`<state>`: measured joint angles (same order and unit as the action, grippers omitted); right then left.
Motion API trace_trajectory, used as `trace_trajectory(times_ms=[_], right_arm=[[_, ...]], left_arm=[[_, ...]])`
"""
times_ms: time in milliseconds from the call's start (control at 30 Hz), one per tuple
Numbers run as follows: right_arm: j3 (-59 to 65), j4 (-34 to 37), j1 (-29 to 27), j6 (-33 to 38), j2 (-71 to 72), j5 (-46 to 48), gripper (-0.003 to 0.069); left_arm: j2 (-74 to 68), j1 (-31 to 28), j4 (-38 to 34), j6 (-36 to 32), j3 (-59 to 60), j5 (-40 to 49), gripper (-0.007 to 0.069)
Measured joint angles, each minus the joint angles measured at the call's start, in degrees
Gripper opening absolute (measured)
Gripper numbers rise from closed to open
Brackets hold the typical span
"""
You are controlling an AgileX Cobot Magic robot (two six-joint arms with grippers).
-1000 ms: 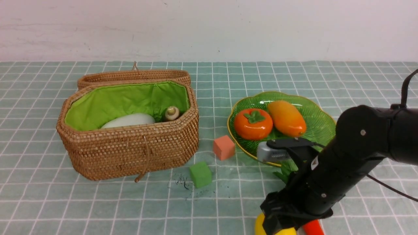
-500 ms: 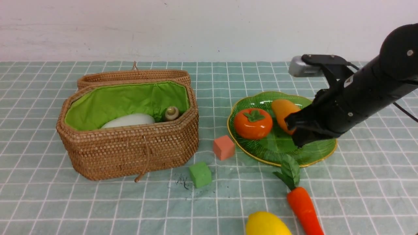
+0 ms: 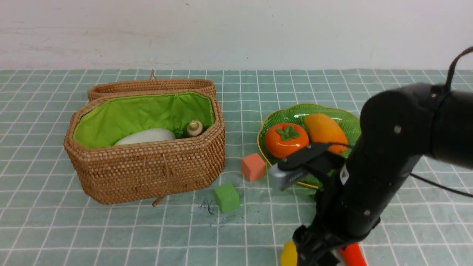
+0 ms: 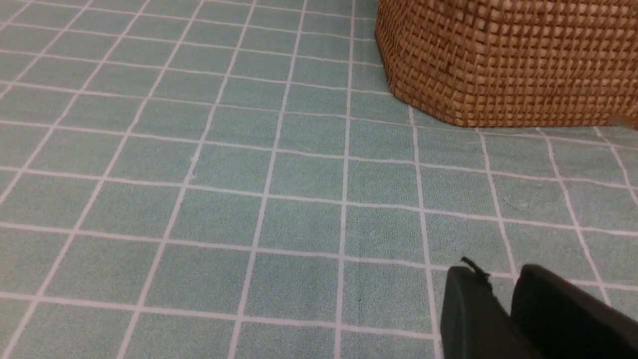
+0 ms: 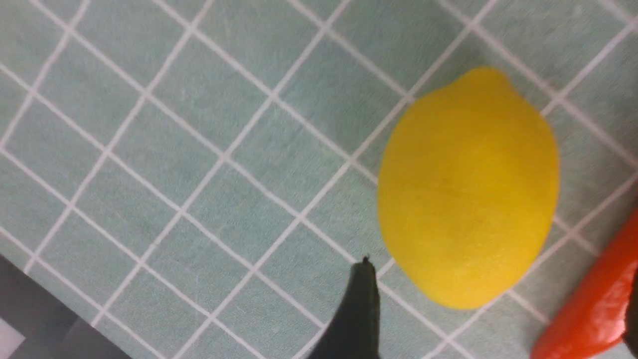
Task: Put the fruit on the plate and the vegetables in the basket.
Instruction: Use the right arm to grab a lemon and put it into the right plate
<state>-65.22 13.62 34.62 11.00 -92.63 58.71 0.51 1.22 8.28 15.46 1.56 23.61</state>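
Observation:
The yellow lemon (image 5: pixel 468 189) lies on the cloth with the orange carrot (image 5: pixel 593 299) beside it. My right gripper (image 5: pixel 498 281) hangs just above them, open wide, one finger (image 5: pixel 360 304) on the lemon's far side from the carrot. In the front view the arm hides most of the lemon (image 3: pixel 287 255) and carrot (image 3: pixel 353 256). The persimmon (image 3: pixel 286 139) and mango (image 3: pixel 325 131) sit on the green plate (image 3: pixel 292 114). The wicker basket (image 3: pixel 147 170) holds the white radish (image 3: pixel 146 136). My left gripper (image 4: pixel 498 279) hovers low over bare cloth near the basket (image 4: pixel 503 60), fingers almost together, holding nothing.
A pink cube (image 3: pixel 253 167) and a green cube (image 3: pixel 227 197) stand between basket and plate. The basket's lid (image 3: pixel 151 87) lies open behind it. A small brown-and-cream piece (image 3: pixel 194 128) rests inside by the radish. The table's near edge runs close to the lemon.
Half a second ago my right arm was up over the plate; it has swung back down to the front, over the lemon and carrot, with the jaws now wide open.

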Motion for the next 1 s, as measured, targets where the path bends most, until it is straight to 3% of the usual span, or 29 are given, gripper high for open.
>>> trace_trajectory(times_ms=[100,267,567,800,1000], right_arm=[[3.75,0.00,0.65,-0.61,-1.15,-5.10,0.0659],[5.89,0.54,0.72,-0.67,-4.68,-14.29,0.0577],[3.78,1.06,-0.23,-0.60,-5.02,-11.67,0.0563],[-6.50,1.11,-8.28,-0.67,-1.47,-12.99,0.0563],[-10.13,2.44,-16.73,-0.72,-2.16,-26.42,0.0563]], left_arm=[[0.00,0.00,0.00,0.00,0.00,0.00,0.0134],[0.00,0.00,0.00,0.00,0.00,0.00,0.0142],[0.00,0.00,0.00,0.00,0.00,0.00,0.0148],[0.00,0.00,0.00,0.00,0.00,0.00,0.0155],[0.00,0.00,0.00,0.00,0.00,0.00,0.0163]])
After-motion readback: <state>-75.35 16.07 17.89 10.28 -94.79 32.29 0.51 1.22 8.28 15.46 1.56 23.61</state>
